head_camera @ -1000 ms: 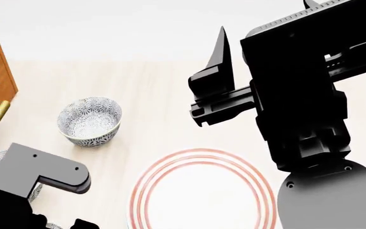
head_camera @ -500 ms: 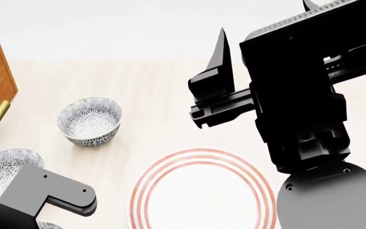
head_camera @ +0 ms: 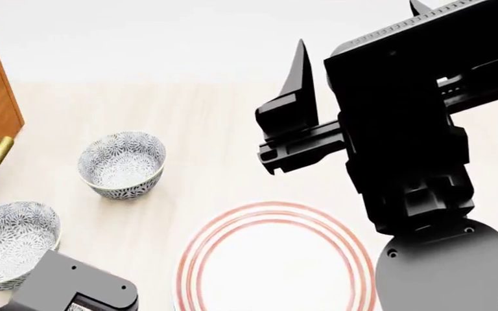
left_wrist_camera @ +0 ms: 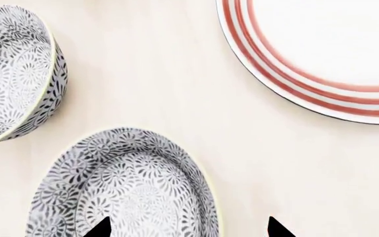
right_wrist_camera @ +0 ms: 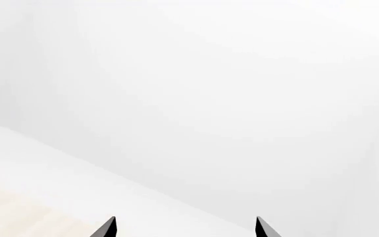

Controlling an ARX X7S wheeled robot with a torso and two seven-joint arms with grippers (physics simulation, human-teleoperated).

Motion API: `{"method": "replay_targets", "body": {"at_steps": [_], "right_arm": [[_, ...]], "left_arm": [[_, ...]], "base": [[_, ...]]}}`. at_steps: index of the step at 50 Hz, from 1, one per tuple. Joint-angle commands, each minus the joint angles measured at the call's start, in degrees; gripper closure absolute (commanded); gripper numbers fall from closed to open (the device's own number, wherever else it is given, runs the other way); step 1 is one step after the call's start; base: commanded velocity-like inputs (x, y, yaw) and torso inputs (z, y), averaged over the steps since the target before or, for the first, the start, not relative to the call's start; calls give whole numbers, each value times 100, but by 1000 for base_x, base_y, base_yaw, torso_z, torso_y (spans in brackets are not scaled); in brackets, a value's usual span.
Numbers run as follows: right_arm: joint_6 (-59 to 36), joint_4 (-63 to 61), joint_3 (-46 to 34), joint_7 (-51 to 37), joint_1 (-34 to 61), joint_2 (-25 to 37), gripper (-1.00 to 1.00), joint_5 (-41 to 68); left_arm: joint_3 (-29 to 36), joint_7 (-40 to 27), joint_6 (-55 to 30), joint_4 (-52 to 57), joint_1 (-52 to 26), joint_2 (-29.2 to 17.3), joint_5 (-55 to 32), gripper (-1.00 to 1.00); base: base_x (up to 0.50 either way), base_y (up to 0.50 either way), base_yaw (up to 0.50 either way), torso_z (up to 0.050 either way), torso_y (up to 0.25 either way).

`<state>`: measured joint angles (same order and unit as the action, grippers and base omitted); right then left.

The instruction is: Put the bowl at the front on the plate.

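Left wrist view: the small deep floral grey-blue-and-white bowl sits on the pale wooden tabletop under the left gripper, whose fingertips are spread apart, one over the bowl's inside. Nearby lies the wide white red-ringed plate, empty. The right gripper is raised, fingers apart, grasping nothing.

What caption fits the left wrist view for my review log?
Left gripper, open, above a floral bowl; a second bowl and the red-ringed plate lie beyond on the pale table.
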<state>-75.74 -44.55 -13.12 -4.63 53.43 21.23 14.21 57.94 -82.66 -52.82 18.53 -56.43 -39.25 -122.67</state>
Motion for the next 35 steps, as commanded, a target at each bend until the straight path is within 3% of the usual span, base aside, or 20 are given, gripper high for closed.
{"method": "replay_targets", "body": {"at_steps": [1, 35], "right_arm": [[76, 61, -54, 2, 9, 29, -100, 12], [152, 13, -32, -54, -69, 53, -100, 70]], "left_arm": [[116, 75, 32, -15, 99, -3, 107, -100], [395, 315, 57, -280, 292, 32, 429, -100]], "base": [[0, 0, 0, 0, 0], [0, 0, 0, 0, 0]]}}
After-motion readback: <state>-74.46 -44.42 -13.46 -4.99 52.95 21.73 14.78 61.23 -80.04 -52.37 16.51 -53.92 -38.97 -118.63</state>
